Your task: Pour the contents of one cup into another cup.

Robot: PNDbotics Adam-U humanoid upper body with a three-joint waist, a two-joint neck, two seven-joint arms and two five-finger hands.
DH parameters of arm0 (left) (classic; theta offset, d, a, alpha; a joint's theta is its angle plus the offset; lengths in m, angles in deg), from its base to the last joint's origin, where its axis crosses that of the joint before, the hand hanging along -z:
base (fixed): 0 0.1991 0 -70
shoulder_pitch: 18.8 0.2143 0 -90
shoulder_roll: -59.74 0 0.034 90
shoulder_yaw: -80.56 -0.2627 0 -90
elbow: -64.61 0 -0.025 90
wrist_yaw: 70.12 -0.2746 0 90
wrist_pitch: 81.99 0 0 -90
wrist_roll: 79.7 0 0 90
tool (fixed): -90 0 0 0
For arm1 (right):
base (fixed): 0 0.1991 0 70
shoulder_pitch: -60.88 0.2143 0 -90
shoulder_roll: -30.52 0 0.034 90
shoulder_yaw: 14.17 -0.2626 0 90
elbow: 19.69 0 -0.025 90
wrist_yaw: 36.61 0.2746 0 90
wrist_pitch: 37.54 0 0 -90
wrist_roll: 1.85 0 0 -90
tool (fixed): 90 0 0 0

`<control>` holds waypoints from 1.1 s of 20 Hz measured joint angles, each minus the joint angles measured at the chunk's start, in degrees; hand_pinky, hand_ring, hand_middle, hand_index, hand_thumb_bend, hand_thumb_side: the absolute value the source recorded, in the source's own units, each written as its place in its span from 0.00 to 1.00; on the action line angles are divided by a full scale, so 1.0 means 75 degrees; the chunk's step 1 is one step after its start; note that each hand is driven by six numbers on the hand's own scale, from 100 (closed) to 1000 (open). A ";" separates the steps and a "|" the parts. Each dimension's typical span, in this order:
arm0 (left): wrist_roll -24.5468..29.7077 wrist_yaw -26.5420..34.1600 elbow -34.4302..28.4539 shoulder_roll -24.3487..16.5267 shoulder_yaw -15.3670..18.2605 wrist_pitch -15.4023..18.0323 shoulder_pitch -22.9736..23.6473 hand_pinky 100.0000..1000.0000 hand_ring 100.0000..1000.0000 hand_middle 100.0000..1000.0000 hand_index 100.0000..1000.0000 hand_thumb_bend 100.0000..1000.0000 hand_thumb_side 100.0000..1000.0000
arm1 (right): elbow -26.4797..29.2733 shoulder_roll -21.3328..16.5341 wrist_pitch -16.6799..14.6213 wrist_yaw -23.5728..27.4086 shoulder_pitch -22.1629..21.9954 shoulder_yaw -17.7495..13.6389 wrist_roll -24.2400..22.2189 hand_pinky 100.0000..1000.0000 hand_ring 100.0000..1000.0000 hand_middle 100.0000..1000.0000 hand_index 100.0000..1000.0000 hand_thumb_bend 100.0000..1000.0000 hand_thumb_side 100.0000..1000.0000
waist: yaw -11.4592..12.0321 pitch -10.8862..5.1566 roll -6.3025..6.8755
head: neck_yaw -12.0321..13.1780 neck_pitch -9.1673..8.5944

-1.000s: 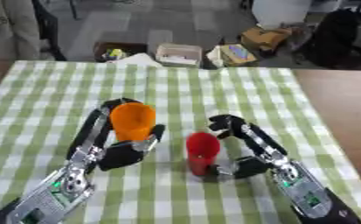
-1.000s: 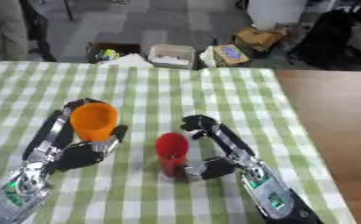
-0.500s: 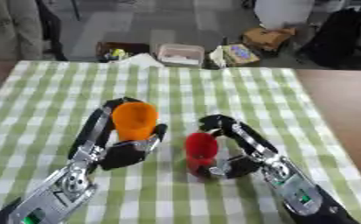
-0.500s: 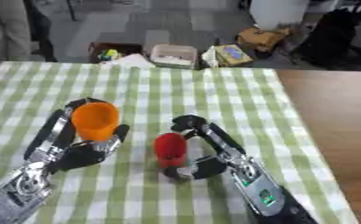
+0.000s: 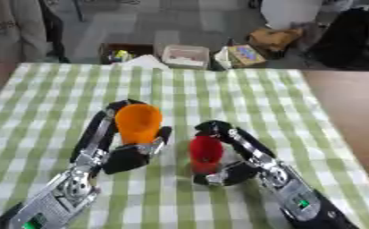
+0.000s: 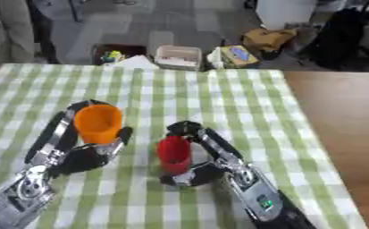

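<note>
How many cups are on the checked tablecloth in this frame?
2. An orange plastic cup is held in the left hand; a red plastic cup to its right has the right hand round it, not yet gripping. None appear hidden.

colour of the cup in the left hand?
Orange cup, fingers of the left hand curled round it; clearest in the left eye view.

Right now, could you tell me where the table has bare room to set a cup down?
The green checked tablecloth is bare across its far half, beyond both cups. The middle is crowded: the left hand holds the orange plastic cup, the right hand is round the red plastic cup, not yet holding it, with a narrow gap between.
</note>
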 measured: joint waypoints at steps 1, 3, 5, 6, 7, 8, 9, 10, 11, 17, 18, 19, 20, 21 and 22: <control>0.0000 0.0001 0.0000 0.0001 0.0000 0.0000 -0.0003 0.36 0.64 0.30 0.47 0.03 0.07 | -0.0025 0.0023 -0.0009 0.0002 0.0011 0.0005 -0.0011 0.64 0.75 0.79 0.72 0.67 0.14 | 0.0004 0.0001 0.0002 | -0.0001 -0.0001; 0.0001 0.0002 -0.0003 0.0002 -0.0001 -0.0001 -0.0011 0.36 0.64 0.30 0.47 0.03 0.07 | -0.0045 0.0053 -0.0012 0.0006 0.0015 0.0032 -0.0022 0.64 0.74 0.78 0.71 0.67 0.14 | 0.0016 0.0004 0.0007 | -0.0001 -0.0008; 0.0002 0.0003 -0.0016 0.0004 -0.0003 -0.0002 -0.0014 0.36 0.64 0.30 0.47 0.03 0.07 | -0.0075 0.0076 -0.0018 0.0007 0.0017 0.0044 -0.0044 0.63 0.73 0.77 0.70 0.67 0.13 | 0.0019 0.0006 0.0016 | -0.0002 -0.0029; 0.0003 0.0004 -0.0021 0.0006 -0.0004 -0.0003 -0.0015 0.36 0.64 0.30 0.47 0.03 0.07 | -0.0082 0.0094 -0.0023 0.0007 0.0017 0.0046 -0.0053 0.61 0.72 0.76 0.69 0.66 0.13 | 0.0021 0.0007 0.0023 | -0.0002 -0.0035; 0.0003 0.0005 -0.0028 0.0012 -0.0007 -0.0003 -0.0016 0.36 0.64 0.30 0.47 0.03 0.07 | -0.0090 0.0107 -0.0026 0.0007 0.0018 0.0046 -0.0058 0.61 0.71 0.75 0.68 0.66 0.12 | 0.0024 0.0008 0.0032 | -0.0002 -0.0047; 0.0003 0.0005 -0.0037 0.0027 -0.0015 -0.0003 -0.0017 0.36 0.64 0.30 0.47 0.03 0.07 | -0.0105 0.0107 -0.0026 0.0012 0.0023 0.0046 -0.0058 0.60 0.69 0.73 0.67 0.66 0.11 | 0.0026 0.0008 0.0038 | -0.0003 -0.0056; 0.0004 0.0006 -0.0039 0.0042 -0.0024 -0.0004 -0.0020 0.36 0.64 0.30 0.47 0.03 0.07 | -0.0121 0.0109 -0.0026 0.0022 0.0030 0.0046 -0.0058 0.58 0.67 0.72 0.66 0.65 0.10 | 0.0028 0.0008 0.0041 | -0.0004 -0.0058; 0.0004 0.0009 -0.0039 0.0059 -0.0031 -0.0004 -0.0023 0.36 0.65 0.30 0.47 0.03 0.07 | -0.0129 0.0110 -0.0026 0.0032 0.0049 0.0046 -0.0058 0.57 0.66 0.71 0.65 0.64 0.09 | 0.0033 0.0008 0.0043 | -0.0005 -0.0060; 0.0005 0.0016 -0.0040 0.0062 -0.0041 -0.0005 -0.0024 0.36 0.65 0.31 0.47 0.03 0.07 | -0.0148 0.0114 -0.0025 0.0039 0.0064 0.0046 -0.0058 0.57 0.66 0.70 0.65 0.64 0.09 | 0.0041 0.0009 0.0043 | -0.0005 -0.0061; 0.0014 0.0026 -0.0042 0.0064 -0.0044 -0.0018 -0.0035 0.36 0.65 0.31 0.47 0.02 0.07 | -0.0288 0.0201 0.0021 0.0094 0.0173 0.0040 -0.0009 0.49 0.51 0.54 0.54 0.59 0.02 | 0.0079 0.0018 0.0054 | -0.0013 -0.0070; 0.0014 0.0027 -0.0042 0.0067 -0.0045 -0.0018 -0.0036 0.36 0.65 0.31 0.47 0.02 0.07 | -0.0320 0.0222 0.0040 0.0109 0.0199 0.0038 0.0011 0.48 0.49 0.53 0.53 0.57 0.00 | 0.0080 0.0019 0.0057 | -0.0021 -0.0085; 0.0014 0.0028 -0.0042 0.0069 -0.0046 -0.0019 -0.0037 0.36 0.65 0.31 0.47 0.02 0.07 | -0.0362 0.0244 0.0054 0.0125 0.0228 0.0038 0.0026 0.47 0.48 0.52 0.52 0.57 0.00 | 0.0083 0.0021 0.0062 | -0.0026 -0.0100; 0.0014 0.0029 -0.0042 0.0074 -0.0046 -0.0019 -0.0040 0.36 0.65 0.31 0.47 0.02 0.08 | -0.0390 0.0254 0.0067 0.0131 0.0246 0.0037 0.0040 0.45 0.46 0.50 0.50 0.56 0.00 | 0.0092 0.0023 0.0065 | -0.0029 -0.0123; 0.0014 0.0030 -0.0042 0.0091 -0.0047 -0.0018 -0.0045 0.36 0.65 0.31 0.47 0.02 0.08 | -0.0419 0.0264 0.0072 0.0134 0.0267 0.0036 0.0046 0.44 0.45 0.49 0.49 0.54 0.00 | 0.0105 0.0024 0.0067 | -0.0032 -0.0127; 0.0013 0.0031 -0.0042 0.0111 -0.0047 -0.0018 -0.0048 0.36 0.65 0.31 0.47 0.02 0.08 | -0.0455 0.0277 0.0073 0.0139 0.0293 0.0033 0.0047 0.44 0.44 0.48 0.48 0.52 0.00 | 0.0115 0.0027 0.0067 | -0.0034 -0.0129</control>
